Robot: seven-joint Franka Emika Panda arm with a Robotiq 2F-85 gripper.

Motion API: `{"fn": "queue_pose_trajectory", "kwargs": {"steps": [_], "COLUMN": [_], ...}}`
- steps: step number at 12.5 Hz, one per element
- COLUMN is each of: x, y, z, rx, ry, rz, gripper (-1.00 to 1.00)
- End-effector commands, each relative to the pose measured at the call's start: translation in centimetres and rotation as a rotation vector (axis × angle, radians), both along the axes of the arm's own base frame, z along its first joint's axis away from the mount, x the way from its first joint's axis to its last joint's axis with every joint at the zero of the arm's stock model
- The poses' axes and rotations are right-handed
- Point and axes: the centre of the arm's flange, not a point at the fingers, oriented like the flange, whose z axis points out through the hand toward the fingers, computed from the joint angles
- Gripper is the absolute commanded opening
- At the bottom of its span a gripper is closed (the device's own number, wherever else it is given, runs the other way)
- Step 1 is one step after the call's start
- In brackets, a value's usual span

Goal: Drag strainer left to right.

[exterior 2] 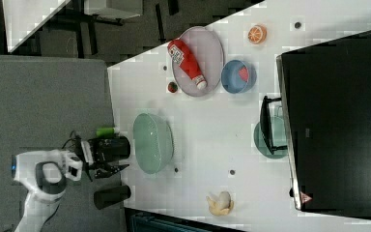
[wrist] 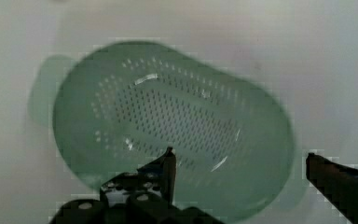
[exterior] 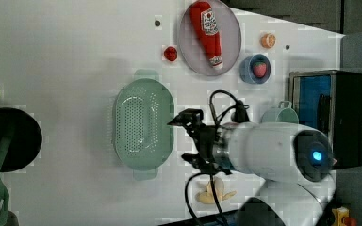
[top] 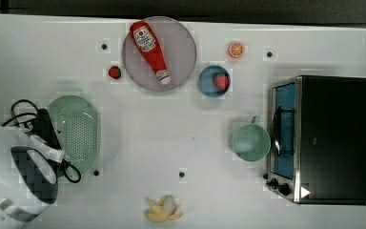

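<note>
**Gripper poised over strainer, no grasp yet**

Pale mint-green oval perforated plastic strainer (top: 76,131) sits at the top view's 9 o'clock on the white table (top: 171,133). Black gripper (wrist: 240,161) hovers above its rim, fingers spread and holding nothing, likely lining up to hook the wall for dragging.

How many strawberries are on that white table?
2. One red strawberry lies on the bare table just beside the round grey plate, on the top view's left. The other strawberry sits inside the small blue bowl.
</note>
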Motion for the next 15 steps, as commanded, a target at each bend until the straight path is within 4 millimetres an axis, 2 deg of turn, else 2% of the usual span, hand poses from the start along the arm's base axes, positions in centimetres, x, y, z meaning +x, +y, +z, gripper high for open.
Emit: {"fn": "queue_pose_trajectory", "kwargs": {"steps": [1, 4, 7, 11, 15], "x": [1.9, 2.9, 3.2, 3.5, 3.4], "y": [-0.4, -0.6, -1.0, -2.6, -4.6], "z": [-4.6, -10.4, -14.6, -17.9, -19.2], "rx": [0.049, 0.087, 0.122, 0.093, 0.088], "ry": [0.044, 0.051, 0.069, 0.039, 0.012], "rz": [-0.266, -0.28, -0.311, -0.291, -0.308], "gripper": [1.0, 1.0, 1.0, 1.0, 1.0]}}
